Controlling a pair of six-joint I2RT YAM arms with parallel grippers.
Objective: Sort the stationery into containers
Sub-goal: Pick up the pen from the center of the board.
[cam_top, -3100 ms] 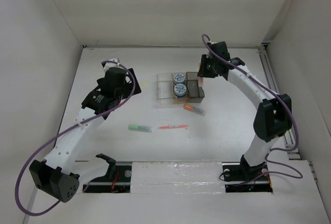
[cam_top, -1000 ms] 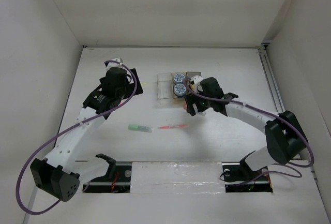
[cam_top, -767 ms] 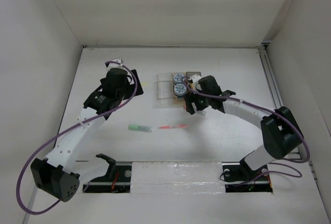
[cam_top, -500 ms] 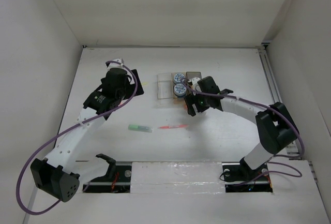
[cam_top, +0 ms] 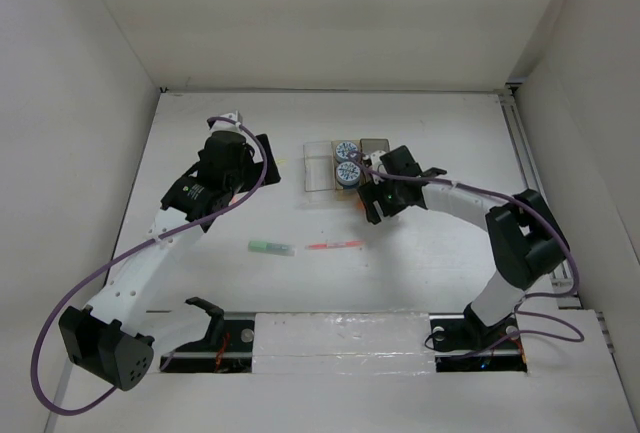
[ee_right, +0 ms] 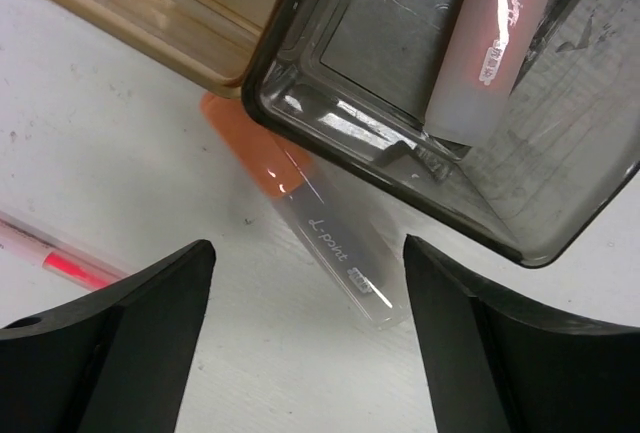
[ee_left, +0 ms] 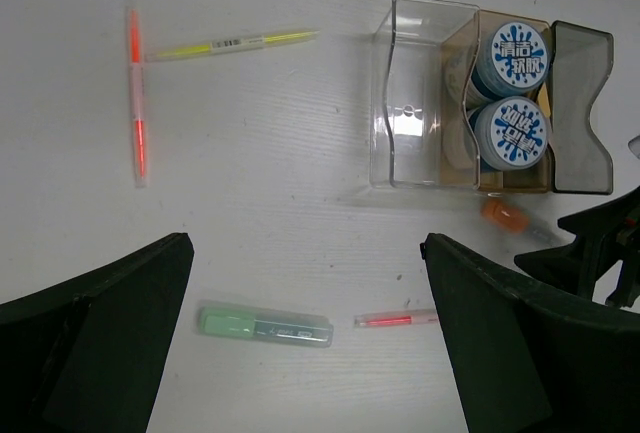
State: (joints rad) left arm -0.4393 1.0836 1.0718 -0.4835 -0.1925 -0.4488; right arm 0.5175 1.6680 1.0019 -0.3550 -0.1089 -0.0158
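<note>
The smoky grey bin (ee_right: 375, 43) sits just ahead of the right gripper (ee_right: 307, 245), whose fingers stand apart. Between them, just beside the bin's near wall, lies the orange marker (ee_right: 325, 233). It is likely light, stiff and slick, so pinch it across mid-barrel.

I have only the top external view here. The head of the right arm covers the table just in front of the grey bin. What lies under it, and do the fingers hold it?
Observer: The right wrist view shows an orange marker flat on the table, its orange end right beside the grey bin's corner. The right fingers stand open on either side and do not touch it.
Operator: Is something inside that bin?
Observer: Yes, one pinkish marker lies in it.
Operator: What does the left wrist camera see that I cannot?
Observer: An orange pen and a yellow-green pen on the table, left of the clear bin in that view.
</note>
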